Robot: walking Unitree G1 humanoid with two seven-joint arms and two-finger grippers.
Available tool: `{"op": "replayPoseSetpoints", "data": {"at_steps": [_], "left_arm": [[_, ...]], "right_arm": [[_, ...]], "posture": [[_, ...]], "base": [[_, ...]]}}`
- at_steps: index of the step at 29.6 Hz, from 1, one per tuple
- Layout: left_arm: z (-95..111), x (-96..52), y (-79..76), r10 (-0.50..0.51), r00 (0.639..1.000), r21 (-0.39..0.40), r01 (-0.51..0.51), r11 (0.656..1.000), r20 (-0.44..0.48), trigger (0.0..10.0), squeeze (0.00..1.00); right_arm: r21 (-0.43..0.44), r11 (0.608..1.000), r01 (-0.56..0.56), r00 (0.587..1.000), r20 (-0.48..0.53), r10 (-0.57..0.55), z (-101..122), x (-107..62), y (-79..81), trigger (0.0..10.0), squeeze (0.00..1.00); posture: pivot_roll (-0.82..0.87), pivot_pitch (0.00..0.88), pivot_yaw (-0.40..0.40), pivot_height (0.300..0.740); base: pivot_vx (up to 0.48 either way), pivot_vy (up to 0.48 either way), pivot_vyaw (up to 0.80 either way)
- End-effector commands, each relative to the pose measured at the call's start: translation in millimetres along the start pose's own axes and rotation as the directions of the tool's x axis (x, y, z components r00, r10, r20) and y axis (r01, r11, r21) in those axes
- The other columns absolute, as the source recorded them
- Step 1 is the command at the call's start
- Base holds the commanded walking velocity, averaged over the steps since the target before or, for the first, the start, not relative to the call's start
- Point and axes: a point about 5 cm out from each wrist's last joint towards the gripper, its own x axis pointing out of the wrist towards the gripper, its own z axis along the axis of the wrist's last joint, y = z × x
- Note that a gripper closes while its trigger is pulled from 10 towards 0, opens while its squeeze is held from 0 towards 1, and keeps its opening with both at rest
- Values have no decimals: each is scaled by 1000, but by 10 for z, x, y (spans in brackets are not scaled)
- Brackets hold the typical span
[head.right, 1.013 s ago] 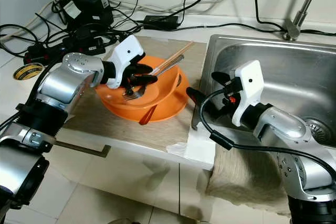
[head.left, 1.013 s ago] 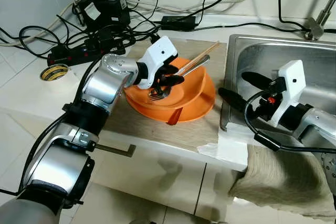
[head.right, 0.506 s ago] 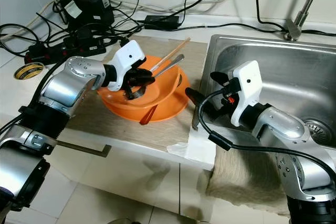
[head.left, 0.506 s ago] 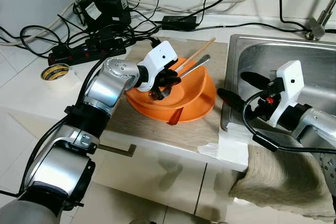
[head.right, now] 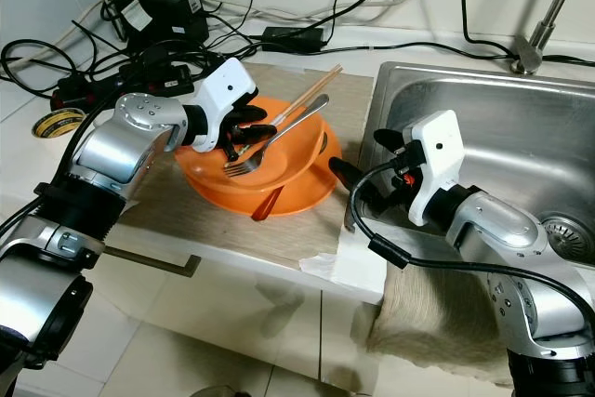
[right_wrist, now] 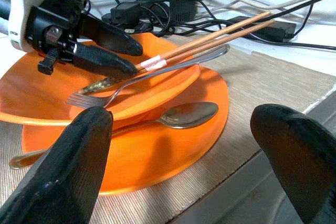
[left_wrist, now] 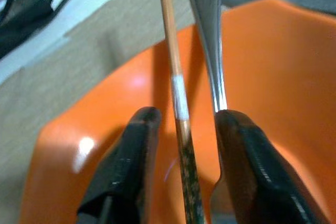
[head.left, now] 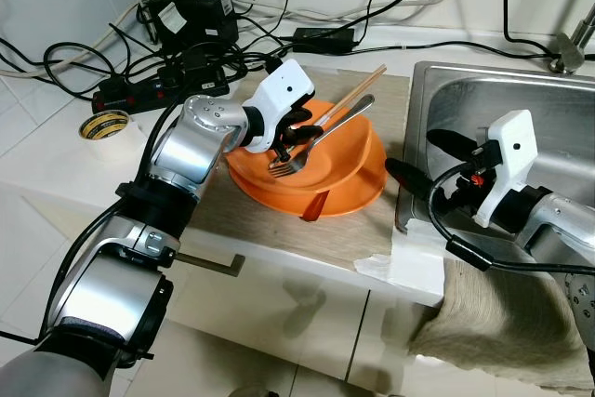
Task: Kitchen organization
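Observation:
Two stacked orange plates (head.left: pixel 358 178) sit on a beige mat (head.left: pixel 279 220). The upper plate is tilted, with a spoon (right_wrist: pixel 184 114) lying between the two. Wooden chopsticks (head.left: pixel 361 88) and a steel fork (head.left: pixel 327 132) lie across the upper plate. My left gripper (head.left: pixel 299 133) hovers low over that plate. Its fingers (left_wrist: pixel 137 129) are slightly apart, with a chopstick (left_wrist: pixel 178 98) running between them and the fork handle (left_wrist: pixel 210 40) beside one finger. My right gripper (head.left: pixel 428 157) is wide open at the sink's left rim, pointing at the plates and holding nothing.
The steel sink (head.left: pixel 521 99) is on the right, with a tap post (head.left: pixel 567 58) behind it. Power strips and tangled cables (head.left: pixel 177 72) crowd the back left. A tape roll (head.left: pixel 102 124) lies at far left. A cloth (head.left: pixel 502 323) hangs over the counter front, and a drawer handle (head.left: pixel 209 262) sticks out below.
Half a second ago my left gripper dipped over the fork's tines. It has lifted back and the tines show again. The right arm has hardly moved, and the camera shifted slightly.

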Motion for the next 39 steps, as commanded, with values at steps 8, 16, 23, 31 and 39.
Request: {"op": "replayPoseSetpoints", "data": {"at_steps": [8,16,23,31,39], "left_arm": [[-29,6,50,23,1000,-4,-23,1000,-19,10000,1000],[-37,42,37,8,1000,-11,-8,1000,-21,10000,576],[-36,59,28,-7,1000,-29,6,1000,-16,10000,224],[-38,103,-49,-58,998,-75,57,996,-3,10000,227],[-59,127,-92,-79,997,-90,78,993,-5,10000,220]], "right_arm": [[-37,998,-54,998,7,54,153,-57,36,10000,0],[-80,995,-63,998,-15,62,264,-163,-31,10000,0],[-93,995,-43,998,-51,38,237,-231,-115,10000,0],[-83,995,-48,997,-56,44,199,-203,-82,10000,0],[-72,996,-53,997,-50,50,181,-173,-66,10000,0]], "posture": [[-66,0,95,740],[-76,0,98,740],[-83,0,102,740],[-82,0,106,740],[-78,0,103,740]], "base": [[0,0,0],[0,0,0],[0,0,0],[0,0,0],[0,0,0]]}}
